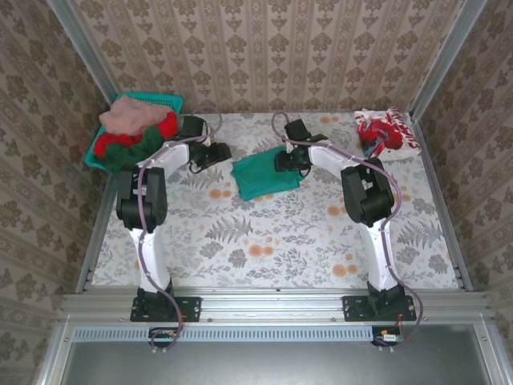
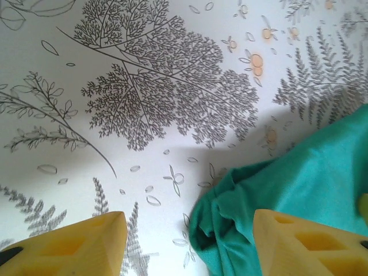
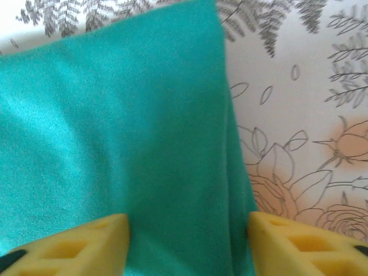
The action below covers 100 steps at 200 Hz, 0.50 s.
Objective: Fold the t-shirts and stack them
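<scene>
Fingers too small to judge from above; left gripper [image 1: 212, 154] just beside the left edge of the folded teal-green t-shirt [image 1: 264, 176] in the middle of the bench [image 1: 264, 241], right gripper [image 1: 287, 159] at its far right corner. Salmon-pink t-shirt [image 1: 128, 114], red t-shirt [image 1: 167, 127] and dark green t-shirt [image 1: 135, 152] heaped in the teal mesh basket [image 1: 164, 99] at far left; red-and-white patterned t-shirt [image 1: 386, 130] at far right.

From left wrist: yellow fingers [image 2: 75, 244] spread wide, holding nothing, crumpled edge of the teal-green t-shirt [image 2: 230, 218] lying below between them.

From right wrist: fingers [image 3: 305, 241] also wide apart, nothing gripped, smooth teal-green t-shirt [image 3: 115, 132] underneath; touching or not, cannot tell.
</scene>
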Each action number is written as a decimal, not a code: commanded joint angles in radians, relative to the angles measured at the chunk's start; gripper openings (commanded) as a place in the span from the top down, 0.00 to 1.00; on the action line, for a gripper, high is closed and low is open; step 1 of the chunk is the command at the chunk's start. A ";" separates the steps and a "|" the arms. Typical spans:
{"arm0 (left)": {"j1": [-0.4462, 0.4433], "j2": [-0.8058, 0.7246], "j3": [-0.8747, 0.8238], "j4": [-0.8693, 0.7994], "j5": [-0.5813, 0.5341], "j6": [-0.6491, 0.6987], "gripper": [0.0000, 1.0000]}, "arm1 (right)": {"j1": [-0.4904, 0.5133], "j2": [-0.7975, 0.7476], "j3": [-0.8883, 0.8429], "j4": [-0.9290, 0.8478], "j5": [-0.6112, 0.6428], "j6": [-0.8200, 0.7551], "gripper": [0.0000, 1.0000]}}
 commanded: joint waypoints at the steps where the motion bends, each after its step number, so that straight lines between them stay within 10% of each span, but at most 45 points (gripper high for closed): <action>1: -0.006 -0.082 -0.063 0.013 0.000 -0.008 0.38 | -0.004 0.048 0.037 -0.133 -0.027 -0.037 0.53; 46: -0.005 -0.161 -0.189 0.047 0.002 -0.016 0.38 | -0.005 0.058 0.005 -0.176 -0.091 0.007 0.59; 100: 0.000 -0.252 -0.267 0.036 -0.003 0.000 0.39 | -0.009 -0.022 0.012 -0.258 0.053 -0.062 0.91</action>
